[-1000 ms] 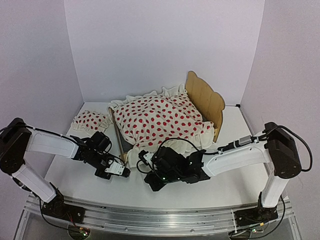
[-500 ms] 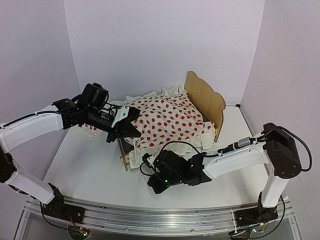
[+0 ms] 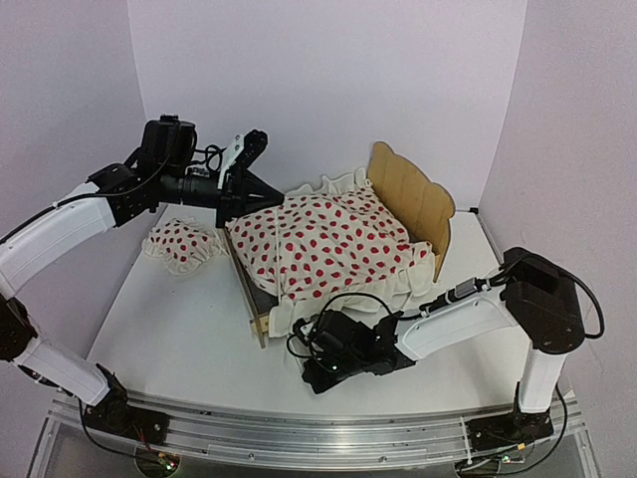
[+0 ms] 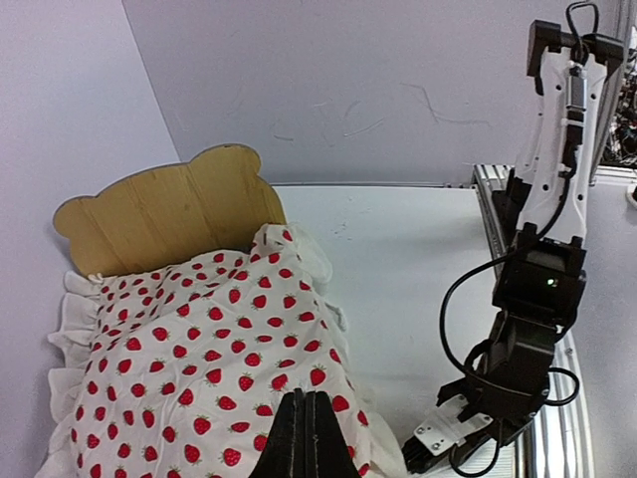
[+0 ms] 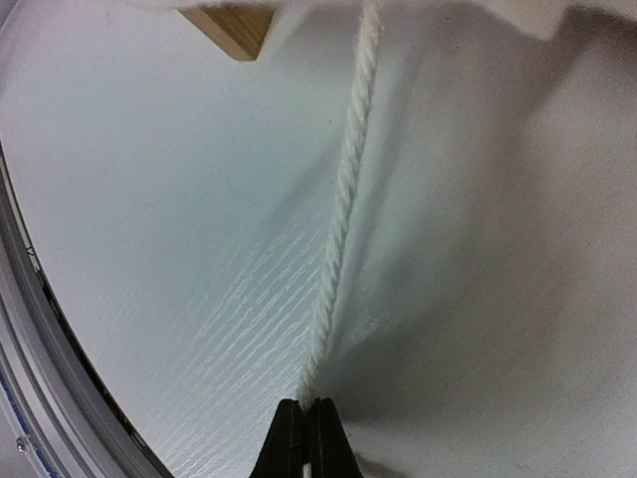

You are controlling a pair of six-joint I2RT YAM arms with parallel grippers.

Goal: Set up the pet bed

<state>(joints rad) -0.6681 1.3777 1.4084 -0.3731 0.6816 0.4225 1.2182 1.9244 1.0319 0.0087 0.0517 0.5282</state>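
The pet bed stands mid-table, its wavy plywood headboard (image 3: 408, 199) (image 4: 169, 214) at the right and its foot rail (image 3: 247, 289) toward the left. A white, red-dotted ruffled blanket (image 3: 328, 239) (image 4: 199, 349) covers it. My left gripper (image 3: 274, 189) (image 4: 305, 396) hovers shut on a thin white cord above the blanket's far left corner. My right gripper (image 3: 304, 344) (image 5: 306, 403) lies low on the table in front of the bed. It is shut on a twisted white cord (image 5: 343, 199), which runs taut up past a wooden bed corner (image 5: 234, 22).
A small red-dotted pillow (image 3: 184, 244) lies on the table left of the bed. White walls enclose the back and sides. The metal rail (image 3: 318, 428) with the arm bases runs along the near edge.
My left arm has risen from the table near the bed's foot and now hovers over the blanket's far left corner. The blanket is pulled further over the front. The right gripper stayed low.
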